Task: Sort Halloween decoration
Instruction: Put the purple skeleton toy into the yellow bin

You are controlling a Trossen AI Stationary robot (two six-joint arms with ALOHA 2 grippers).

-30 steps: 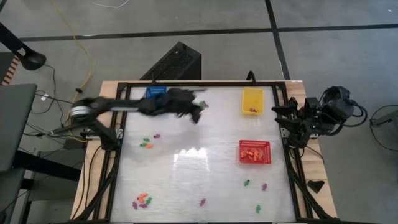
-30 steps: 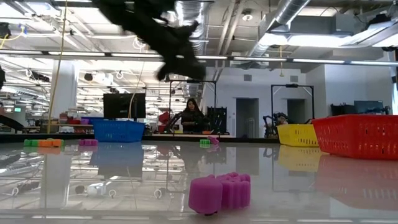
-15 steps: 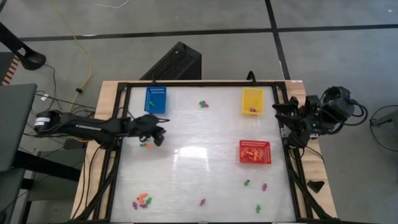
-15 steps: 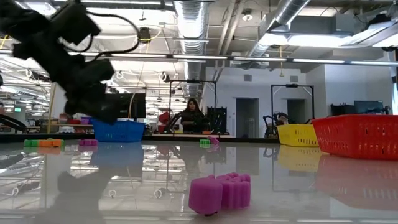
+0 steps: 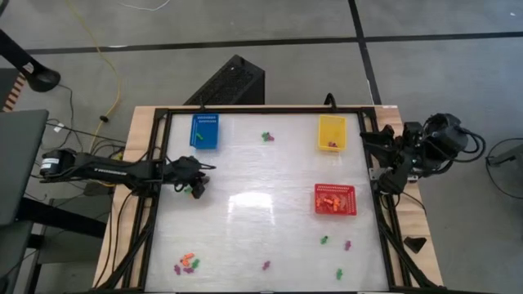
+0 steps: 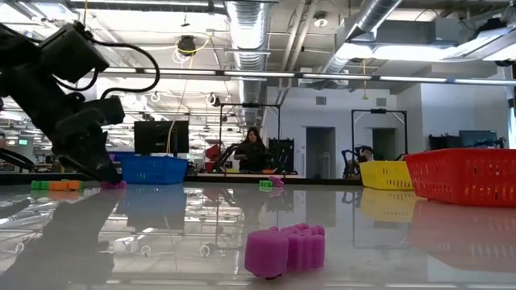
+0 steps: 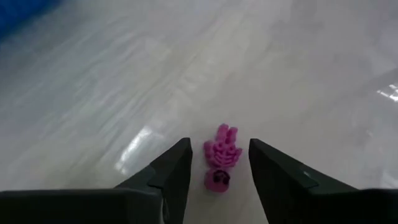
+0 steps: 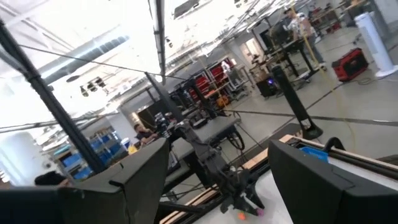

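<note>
The left gripper (image 7: pixel 219 171) stands spread on the table (image 5: pixel 261 229) with a purple decoration piece (image 7: pixel 221 155) between its fingers, a detail the left wrist view shows, though from above the gripper hides it, while the right gripper (image 8: pixel 217 180) waits spread wide beyond the table's right edge.

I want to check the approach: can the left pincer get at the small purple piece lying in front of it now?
Probably yes. The left pincer is open, its fingers on either side of the purple piece, and nothing lies between them on the table.
</note>
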